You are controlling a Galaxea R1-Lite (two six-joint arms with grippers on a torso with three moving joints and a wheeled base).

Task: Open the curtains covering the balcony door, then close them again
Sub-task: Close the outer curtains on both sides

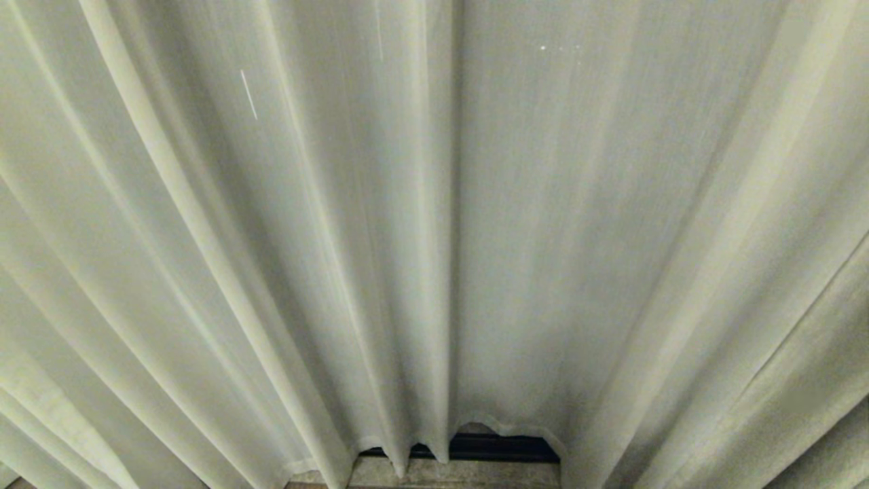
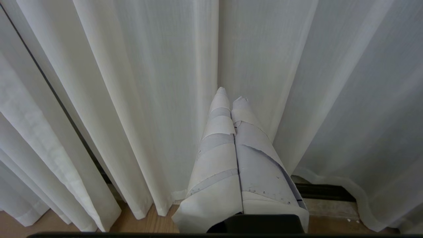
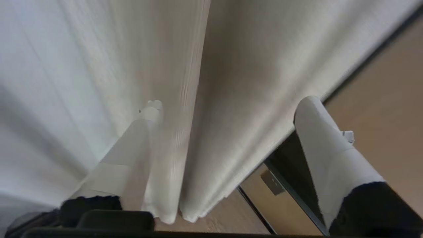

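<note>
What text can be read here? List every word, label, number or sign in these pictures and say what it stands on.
None: no readable text in any view.
The curtains are plain fabric, without print or tag.
The left gripper and the right gripper wear blank pale wrapping.
A small grey plate low on the tan panel has two tiny marks, too blurred to tell whether they are characters.

Wooden floor [image 2: 152, 224] under curtain hems [image 2: 145, 211]
</note>
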